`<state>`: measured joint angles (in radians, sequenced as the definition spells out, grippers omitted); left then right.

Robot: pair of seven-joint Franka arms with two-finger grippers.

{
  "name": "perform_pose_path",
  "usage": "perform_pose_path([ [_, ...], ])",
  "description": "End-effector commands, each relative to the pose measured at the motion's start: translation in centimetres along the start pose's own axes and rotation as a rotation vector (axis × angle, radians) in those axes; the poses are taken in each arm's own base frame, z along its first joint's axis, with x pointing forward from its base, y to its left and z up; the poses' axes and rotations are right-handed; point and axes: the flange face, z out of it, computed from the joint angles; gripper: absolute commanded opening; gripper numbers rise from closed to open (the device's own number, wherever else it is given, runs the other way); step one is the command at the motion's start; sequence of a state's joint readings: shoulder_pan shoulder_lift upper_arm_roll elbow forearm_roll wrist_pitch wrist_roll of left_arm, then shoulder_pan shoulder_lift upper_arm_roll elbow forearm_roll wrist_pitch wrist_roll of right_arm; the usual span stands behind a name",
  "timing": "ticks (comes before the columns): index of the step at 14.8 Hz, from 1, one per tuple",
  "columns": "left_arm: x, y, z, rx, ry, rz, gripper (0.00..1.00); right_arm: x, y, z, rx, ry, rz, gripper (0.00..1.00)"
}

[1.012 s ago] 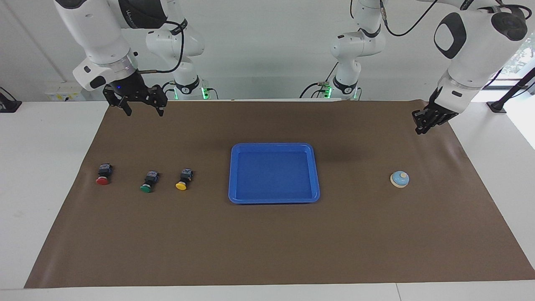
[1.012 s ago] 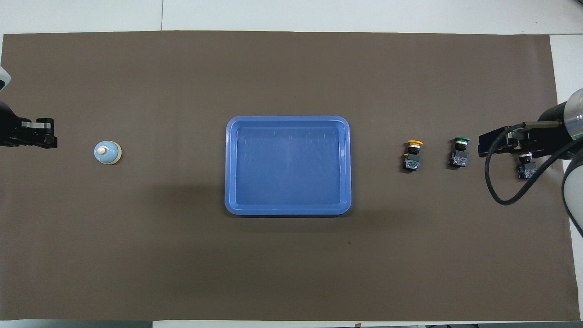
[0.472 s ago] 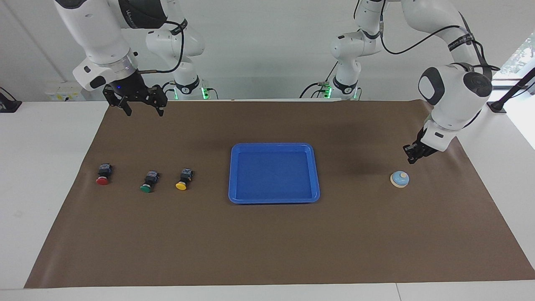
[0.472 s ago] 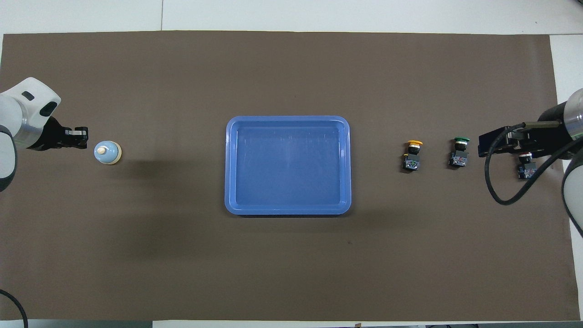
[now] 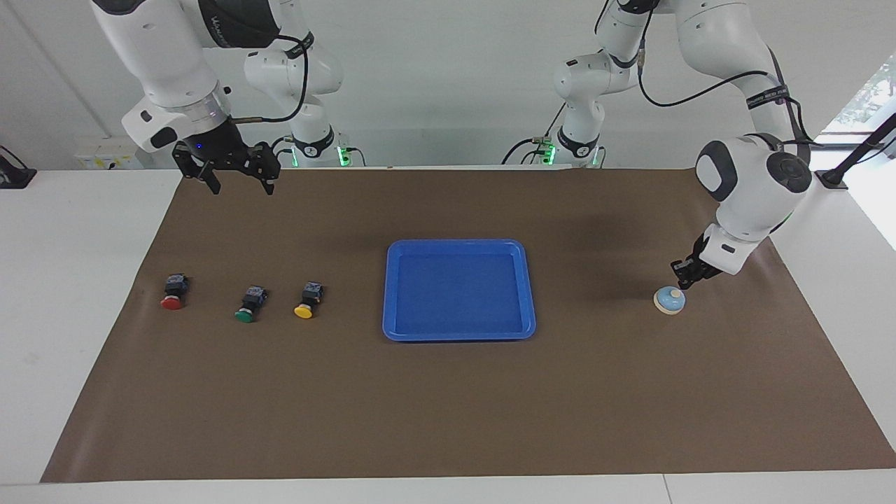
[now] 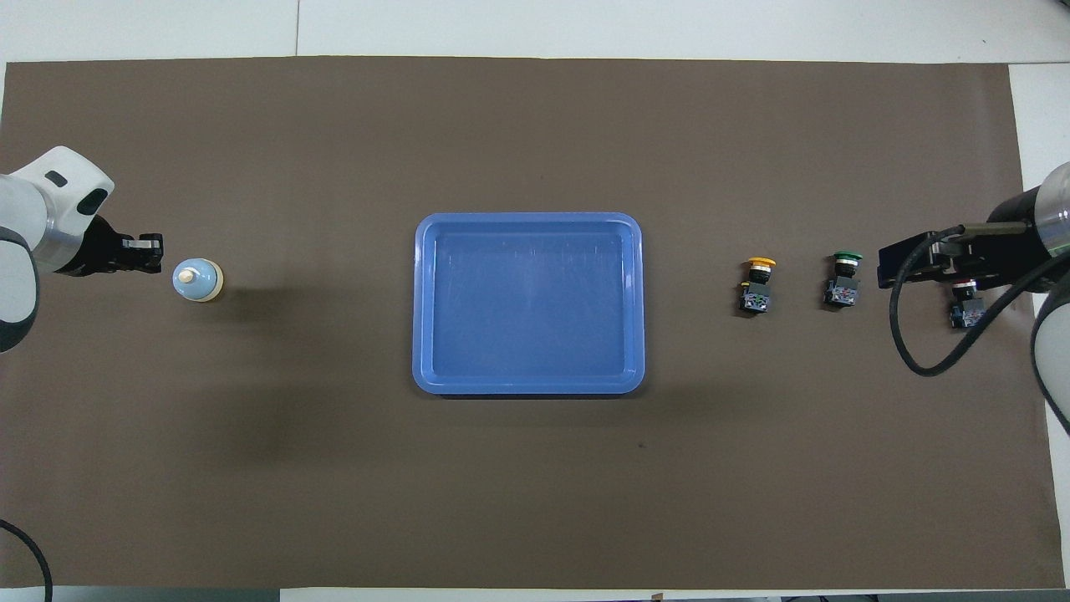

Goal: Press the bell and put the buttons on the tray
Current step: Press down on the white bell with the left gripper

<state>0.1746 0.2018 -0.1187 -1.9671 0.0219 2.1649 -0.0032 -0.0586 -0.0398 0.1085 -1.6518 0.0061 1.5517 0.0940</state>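
Hovering with fingertips pinched together, the left gripper (image 5: 681,282) sits just above the bell (image 5: 669,300), whose knob lies a little to the right of its tip. The right gripper (image 5: 238,178) waits aloft, fingers spread, over the mat; below it lie the buttons (image 5: 244,298), with the tray (image 5: 459,332) mid-table.

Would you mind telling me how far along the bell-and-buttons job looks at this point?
Nothing looks finished: the blue tray holds nothing. In hand: the left claw, shut, hangs just above the bell. Left: the red button, green button and yellow button all lie on the brown mat; the right claw waits open.
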Motion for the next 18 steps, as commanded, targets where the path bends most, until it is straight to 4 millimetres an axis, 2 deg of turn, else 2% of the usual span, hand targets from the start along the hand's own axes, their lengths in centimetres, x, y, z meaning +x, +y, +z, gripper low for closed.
perform_pose_path([
  [1, -0.1, -0.1, 0.6, 0.014, 0.007, 0.011, 0.0, -0.4, 0.4, -0.1, -0.014, 0.006, -0.019, 1.0],
  [7, -0.5, -0.4, 3.1, 0.01, -0.005, 0.006, 0.0, -0.4, 0.4, -0.1, -0.015, 0.006, -0.019, 1.0],
  [11, -0.6, -0.4, 3.3, 0.01, -0.005, 0.007, 0.0, -0.4, 0.4, -0.1, -0.014, 0.006, -0.019, 1.0],
  [15, -1.9, -0.9, 6.0, 0.008, 0.01, 0.005, 0.0, -0.4, 0.4, -0.1, -0.014, 0.005, -0.019, 1.0],
  [18, -1.7, -0.4, 5.8, 0.006, 0.01, 0.007, 0.0, -0.4, 0.4, -0.1, -0.014, 0.005, -0.019, 1.0],
])
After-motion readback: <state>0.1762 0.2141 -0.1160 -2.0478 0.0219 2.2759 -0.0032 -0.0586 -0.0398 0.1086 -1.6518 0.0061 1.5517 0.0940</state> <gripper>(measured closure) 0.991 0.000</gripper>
